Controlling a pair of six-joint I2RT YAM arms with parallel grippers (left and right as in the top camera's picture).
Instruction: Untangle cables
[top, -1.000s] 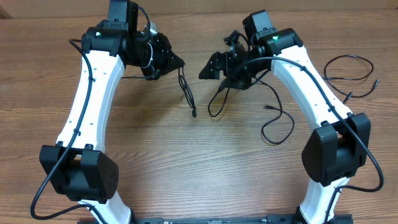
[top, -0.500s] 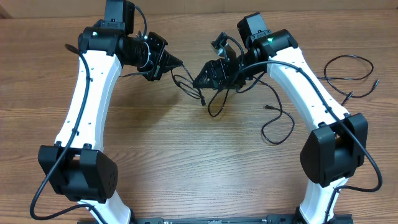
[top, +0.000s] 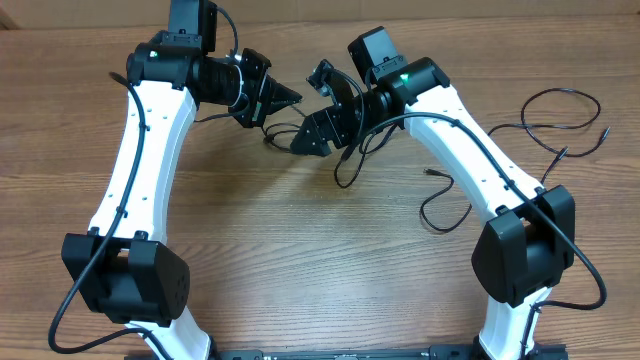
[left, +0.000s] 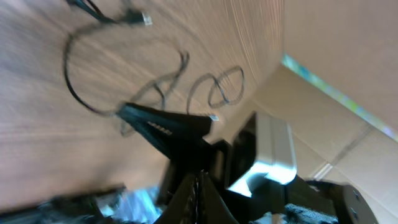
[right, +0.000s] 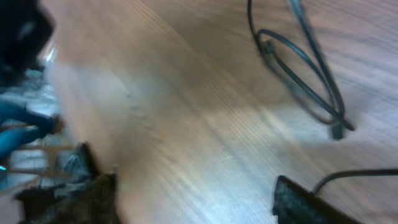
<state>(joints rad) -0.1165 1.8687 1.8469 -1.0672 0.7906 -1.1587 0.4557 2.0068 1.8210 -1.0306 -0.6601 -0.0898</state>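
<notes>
We see the wooden worktop (top: 300, 275) spread beneath everything. Our left arm (top: 140, 150) and right arm (top: 470, 135) reach in from either side, so the two sets of jaws almost meet, tip toward tip, without touching.

The left jaws are pressed together. A looped cable (top: 280, 130) hangs at their tip, so we read them as pinching it, though the left wrist view is too blurred to show the contact itself. The right jaws stand spread wide with nothing between them. In the right wrist view that loop lies just ahead of them, doubled on itself and ending in a small plug (right: 336, 131).

Just below the right jaws a long cable (top: 345, 178) forms a narrow loop on the worktop. It seems to run on under the right arm into a wider curl behind the jaws, with a loose end (top: 429, 173) beside it.

Well off to the outer side of the right jaws, beyond the right arm, a third cable (top: 560, 95) lies in an open ring, apart from the rest.
</notes>
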